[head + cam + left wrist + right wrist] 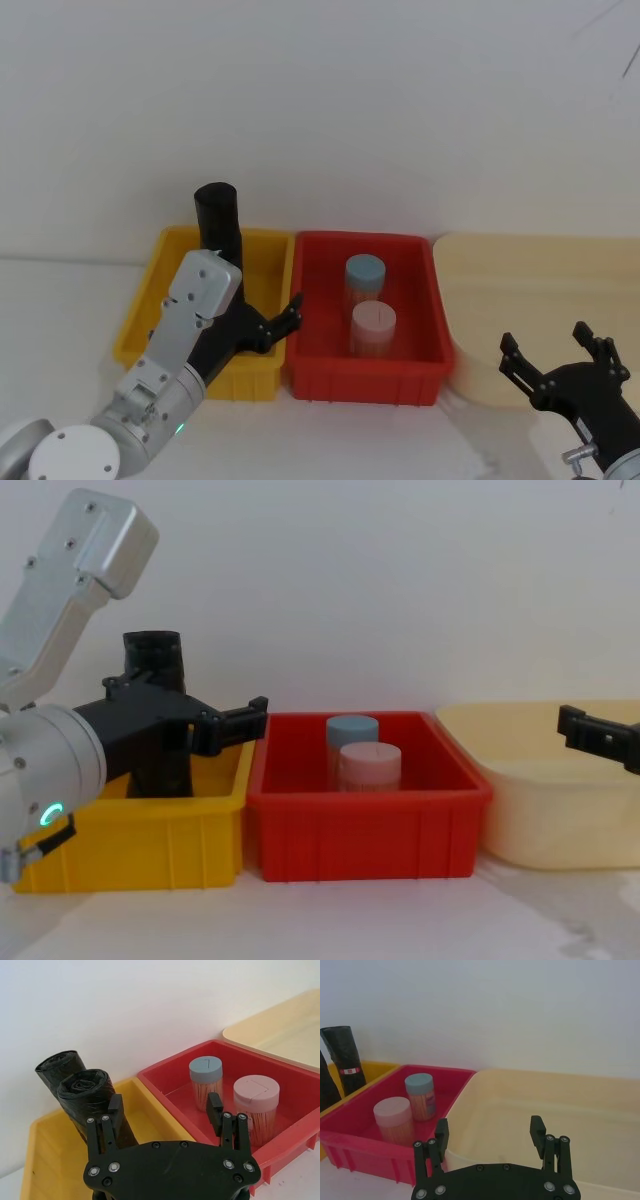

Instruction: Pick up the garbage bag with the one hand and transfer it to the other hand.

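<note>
Left tool (165, 1105), carried on the silver-grey wrist with the green ring light, hangs over the yellow bin (140, 310) with its two fingers spread apart and nothing between them. The garbage bag (92, 1092), a black crinkled roll, stands upright in that bin just ahead of the tool, in line with one finger rather than with the gap; whether that finger touches it cannot be told. A second black roll (342, 1055), banded with a small red-and-white sticker, stands just behind the first, farther from the tool. Beyond the tool's other finger lies the red bin (365, 380), holding a blue-lidded jar (365, 270) and a pink-lidded jar (372, 320), both upright and close together. Right tool (490, 1127), also with fingers apart and gripping nothing, hovers over the near rim of the cream tray (540, 260), well apart from the garbage bag. All three containers rest side by side on the white bench (50, 320).
</note>
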Available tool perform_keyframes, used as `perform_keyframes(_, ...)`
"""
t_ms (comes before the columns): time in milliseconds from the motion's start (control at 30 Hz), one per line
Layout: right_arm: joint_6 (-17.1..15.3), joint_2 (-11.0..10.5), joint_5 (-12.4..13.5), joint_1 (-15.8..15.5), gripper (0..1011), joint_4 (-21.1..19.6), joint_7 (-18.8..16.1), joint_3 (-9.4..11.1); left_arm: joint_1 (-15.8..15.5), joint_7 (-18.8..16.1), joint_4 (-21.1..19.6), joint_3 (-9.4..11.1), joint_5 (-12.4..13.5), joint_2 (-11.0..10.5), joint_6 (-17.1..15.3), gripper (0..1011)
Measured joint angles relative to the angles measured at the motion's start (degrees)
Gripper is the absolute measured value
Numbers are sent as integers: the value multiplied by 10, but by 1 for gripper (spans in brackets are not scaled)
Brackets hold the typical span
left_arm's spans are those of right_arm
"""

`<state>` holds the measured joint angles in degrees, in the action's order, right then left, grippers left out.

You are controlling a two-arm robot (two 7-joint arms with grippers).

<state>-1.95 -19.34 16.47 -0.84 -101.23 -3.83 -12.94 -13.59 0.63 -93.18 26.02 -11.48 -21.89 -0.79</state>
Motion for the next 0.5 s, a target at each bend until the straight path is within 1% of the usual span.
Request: perform_keyframes(500,-1,-2,0,-2,1002,-1,-2,1,0,0,0,0,0,0,0,1001)
